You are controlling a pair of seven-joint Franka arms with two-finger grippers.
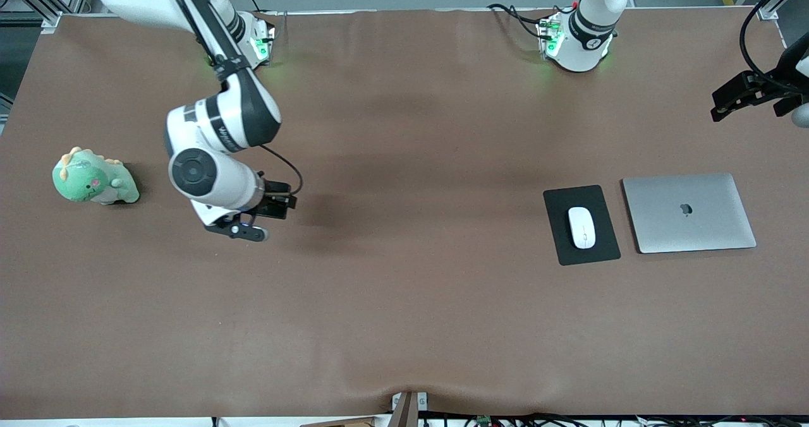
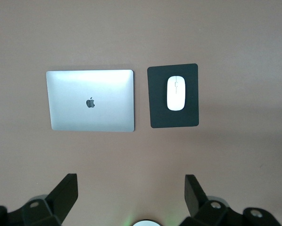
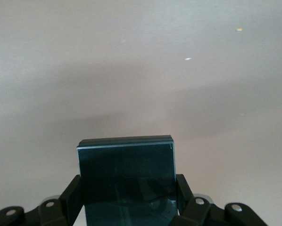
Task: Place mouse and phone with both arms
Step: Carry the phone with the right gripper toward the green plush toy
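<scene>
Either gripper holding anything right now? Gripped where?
Right gripper holds the phone, fingers clamped on its two long side edges. Left gripper is open and empty.

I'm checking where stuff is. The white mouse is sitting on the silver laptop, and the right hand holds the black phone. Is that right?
Not quite. The mouse is sitting on the black mouse pad, beside the closed silver laptop, as the front view shows. The rest is right: the right hand holds the black phone.
</scene>
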